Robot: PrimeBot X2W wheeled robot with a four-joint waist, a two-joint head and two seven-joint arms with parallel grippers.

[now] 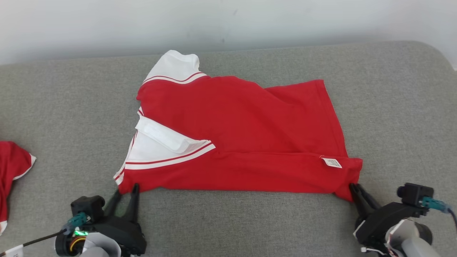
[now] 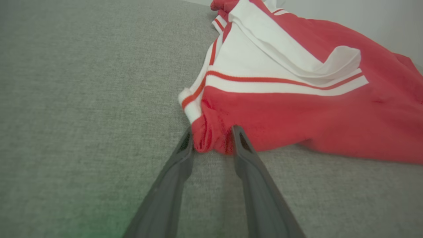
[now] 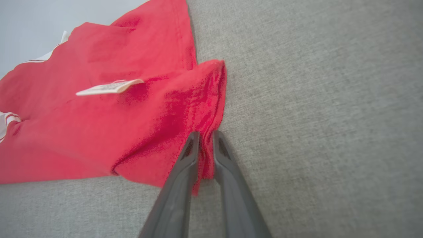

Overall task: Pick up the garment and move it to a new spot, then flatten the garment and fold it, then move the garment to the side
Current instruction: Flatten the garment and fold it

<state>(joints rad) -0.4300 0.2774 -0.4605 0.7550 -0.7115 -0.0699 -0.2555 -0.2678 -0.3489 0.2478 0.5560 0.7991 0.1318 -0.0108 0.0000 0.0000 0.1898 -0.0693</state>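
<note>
Tag unreadable, grippers at the garment's near corners

A small white tag is sewn on the red garment near its near right corner. Its print is too fine to read in the head view, and in the right wrist view the tag lies at a slant and blurred. No other writing is legible.

The left gripper sits at the near left corner, just below the white, red-striped trim. Its fingers stand moderately apart, with a bunched fold of red cloth filling the gap and touching both. Whether they clamp it cannot be told.

The right gripper is at the near right corner. Its fingers are drawn narrow, with the hem pinched between them.

The garment lies spread, partly folded, in the middle of the grey cushion, its white collar toward the robot's left. Another red piece lies at the cushion's left edge, well apart.
</note>
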